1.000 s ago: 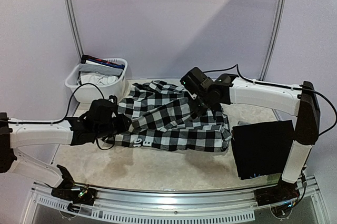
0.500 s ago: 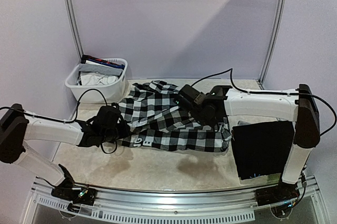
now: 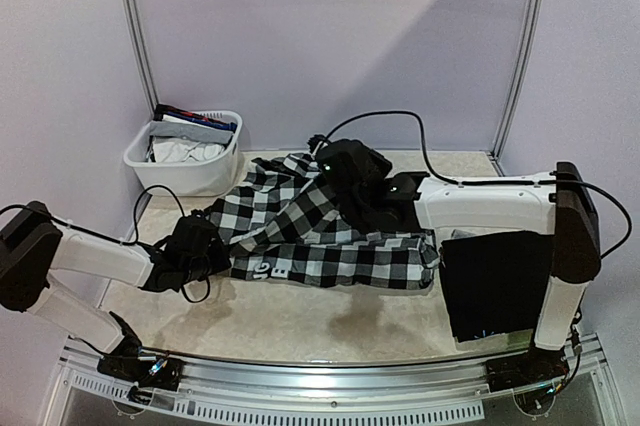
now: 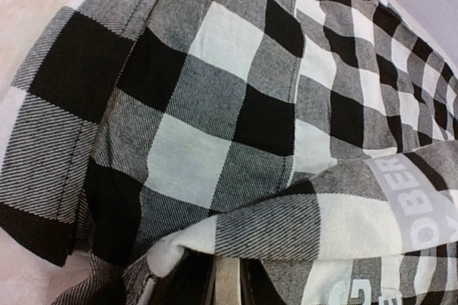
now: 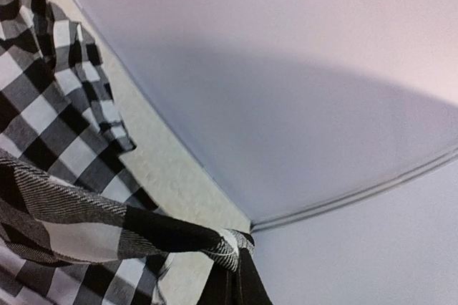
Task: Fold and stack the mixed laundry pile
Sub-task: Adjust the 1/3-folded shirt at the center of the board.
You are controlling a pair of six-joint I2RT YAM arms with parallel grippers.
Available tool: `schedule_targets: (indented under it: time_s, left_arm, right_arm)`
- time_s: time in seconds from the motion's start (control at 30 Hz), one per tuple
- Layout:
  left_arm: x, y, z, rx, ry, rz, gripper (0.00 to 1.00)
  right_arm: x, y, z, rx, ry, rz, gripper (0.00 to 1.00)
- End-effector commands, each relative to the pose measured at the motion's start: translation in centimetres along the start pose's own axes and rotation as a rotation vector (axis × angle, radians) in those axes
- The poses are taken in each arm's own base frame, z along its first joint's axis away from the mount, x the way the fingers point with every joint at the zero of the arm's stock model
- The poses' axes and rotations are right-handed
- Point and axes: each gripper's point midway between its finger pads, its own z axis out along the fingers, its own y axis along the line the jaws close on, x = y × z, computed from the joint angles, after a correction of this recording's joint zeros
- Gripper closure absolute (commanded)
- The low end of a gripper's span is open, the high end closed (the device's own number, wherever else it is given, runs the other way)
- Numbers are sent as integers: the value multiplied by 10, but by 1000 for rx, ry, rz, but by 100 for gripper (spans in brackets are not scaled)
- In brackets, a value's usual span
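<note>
I see the black-and-white checkered shirt (image 3: 330, 241) spread rumpled mid-table (image 3: 300, 321). My left gripper (image 3: 215, 251) is nearly closed, pinching the shirt's left edge, with cloth draped over its fingers. My right gripper (image 5: 230, 276) is clamped tight on a bunched fold at the shirt's far side, lifted off the table. A folded black garment (image 3: 500, 281) lies just right of the shirt. A white basket (image 3: 150, 161) holding clothes sits far left.
</note>
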Motion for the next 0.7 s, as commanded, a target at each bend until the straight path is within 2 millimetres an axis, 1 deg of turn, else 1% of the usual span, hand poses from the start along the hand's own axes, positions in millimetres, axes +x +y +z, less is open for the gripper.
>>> schedule_targets:
  time_s: [0.0,0.07,0.1,0.13,0.23,0.3,0.33,0.37,0.43,0.47,0.53,0.67]
  left_arm:
    - [-7,9,2,-9,-42,-46,86]
    - [-6,13,2,-12,-43,-53,86]
    - [-5,14,2,-14,-44,-55,86]
    - [-5,16,2,-16,-43,-57,86]
    - [-2,19,2,-15,-39,-63,86]
    - [-2,19,2,-10,-34,-63,86]
    - [-1,19,2,-7,-32,-62,86]
    - [-1,19,1,-3,-31,-63,86]
    - [-2,19,0,1,-33,-65,86]
    - [-3,18,-1,4,-36,-66,86]
    - [-3,18,-1,5,-38,-65,86]
    - [-2,19,0,2,-35,-67,86]
  right_arm:
    - [-49,-19,2,146,-106,-63,100]
    - [-45,-5,6,160,-99,-129,100]
    - [-37,6,8,153,-91,-170,100]
    - [-26,18,10,140,-79,-209,100]
    - [13,44,11,95,-32,-252,100]
    - [38,53,8,48,5,-279,100]
    - [49,58,6,13,18,-247,100]
    - [59,61,5,-13,35,-224,100]
    - [74,61,0,-33,62,-176,100]
    - [83,62,-1,-39,82,-192,100]
    - [96,62,-3,-34,110,-194,100]
    - [109,59,-6,-21,142,-182,100]
